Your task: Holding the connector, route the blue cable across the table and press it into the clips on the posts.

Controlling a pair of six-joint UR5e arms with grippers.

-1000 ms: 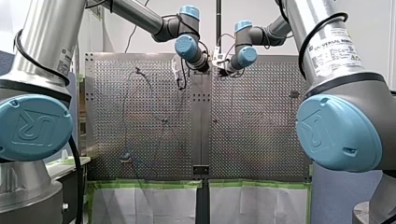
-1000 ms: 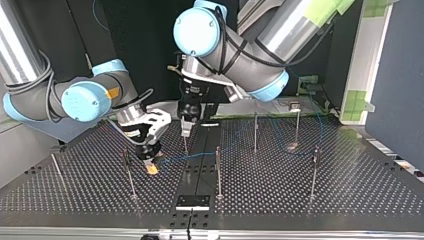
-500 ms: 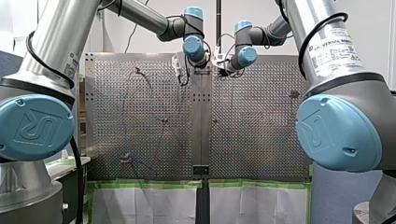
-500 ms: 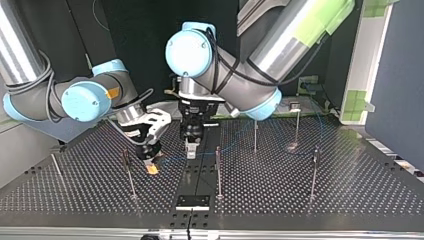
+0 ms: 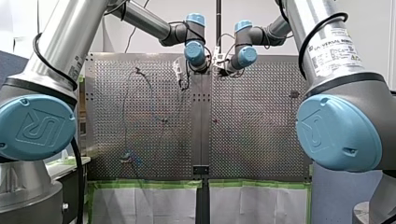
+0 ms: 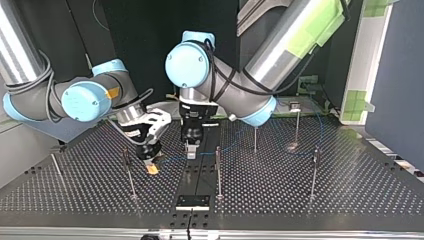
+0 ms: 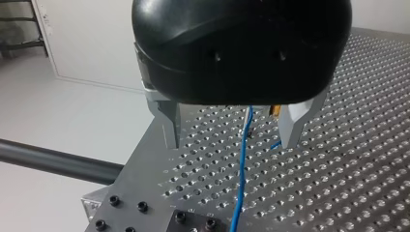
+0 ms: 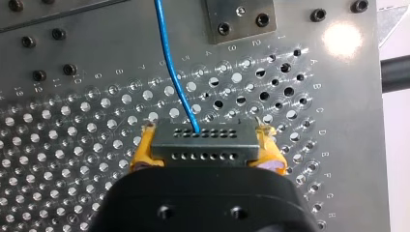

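In the right wrist view my right gripper (image 8: 205, 162) is shut on the grey connector (image 8: 205, 144), its yellow pads (image 8: 140, 154) on both sides. The blue cable (image 8: 169, 63) leaves the connector and runs ahead over the perforated table. In the top view that gripper (image 6: 150, 162) sits low at the left of the centre strip. My left gripper (image 6: 191, 149) hangs just beside it over the strip. In the left wrist view its metal fingers (image 7: 169, 125) stand open, apart from the blue cable (image 7: 241, 164) that runs between them on the table.
Thin upright posts stand on the table in the top view: one (image 6: 218, 170) near the left gripper, others (image 6: 255, 137) (image 6: 314, 172) toward the right, one (image 6: 128, 172) by the right gripper. A small bolted plate (image 6: 192, 201) lies at the near edge.
My left arm has swung toward the top view's left and its gripper has come down and nearer, over the cable by the centre strip. My right gripper has stayed put with the connector.
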